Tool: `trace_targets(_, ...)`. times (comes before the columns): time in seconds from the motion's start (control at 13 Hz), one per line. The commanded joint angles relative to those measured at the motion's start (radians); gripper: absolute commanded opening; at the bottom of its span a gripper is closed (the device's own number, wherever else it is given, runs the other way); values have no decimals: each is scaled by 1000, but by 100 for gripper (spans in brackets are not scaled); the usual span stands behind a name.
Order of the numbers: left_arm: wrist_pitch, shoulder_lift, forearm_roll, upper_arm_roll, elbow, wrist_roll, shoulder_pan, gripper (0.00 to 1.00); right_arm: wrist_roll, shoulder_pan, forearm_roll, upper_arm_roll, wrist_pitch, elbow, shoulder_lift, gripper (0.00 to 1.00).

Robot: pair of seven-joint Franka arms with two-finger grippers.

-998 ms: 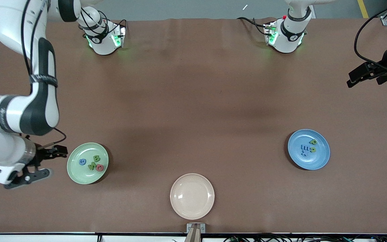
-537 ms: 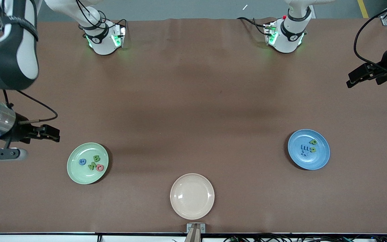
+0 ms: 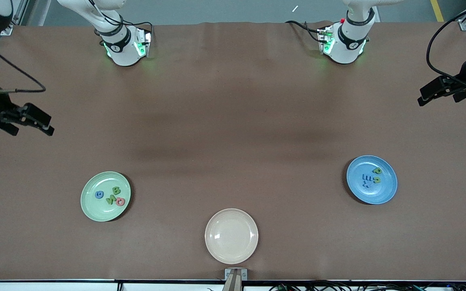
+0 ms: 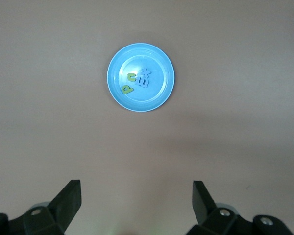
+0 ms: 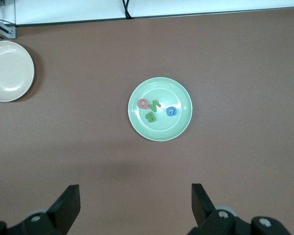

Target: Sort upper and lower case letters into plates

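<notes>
The mint green plate [image 3: 91, 208] holds a blue G [image 3: 99, 195], a green B [image 3: 116, 190], a green N [image 3: 111, 199] and a pink Q [image 3: 120, 202]; it also shows in the right wrist view [image 5: 181, 125]. The blue plate [image 3: 378, 196] holds the green p [image 3: 377, 171], the green n [image 3: 376, 180], the blue m [image 3: 366, 177] and the blue x [image 3: 365, 184]; it also shows in the left wrist view [image 4: 157, 100]. My right gripper [image 3: 34, 119] is open and empty, up at the right arm's end of the table. My left gripper [image 3: 433, 93] is open and empty, up at the left arm's end.
An empty cream-beige plate [image 3: 231, 236] lies near the table's front edge, between the two other plates; it shows in the right wrist view [image 5: 10, 71]. A small bracket [image 3: 235, 275] sticks up at the front edge.
My right arm has risen and drawn back from beside the mint green plate toward its base end. My left arm has barely moved.
</notes>
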Motion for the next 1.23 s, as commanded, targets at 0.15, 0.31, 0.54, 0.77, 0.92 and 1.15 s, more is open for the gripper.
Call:
trace_targets(0.15, 8, -5, -5, -6, -3, 10, 7, 100, 4, 36, -14, -36, 44, -93, -87, 100)
trace_targets(0.31, 8, -7, -3, -6, -3, 10, 7, 100, 1, 54, -19, -54, -8, -13, -43, 100)
trace_targets(0.54, 8, -7, -3, -6, -3, 8, 6, 100, -65, 62, -46, -69, -61, 38, -18, 100)
trace_targets(0.77, 8, -7, -5, -6, -3, 8, 6, 100, -68, 48, -32, -72, -64, 88, -13, 100)
trace_targets(0.92, 8, -7, -3, -6, -1, 7, 6, 100, -70, 50, -46, -72, -65, 110, -13, 100)
trace_targets(1.15, 6, -2, -2, -6, 6, -1, 4, 100, -70, 45, -52, -72, -64, 159, 23, 100)
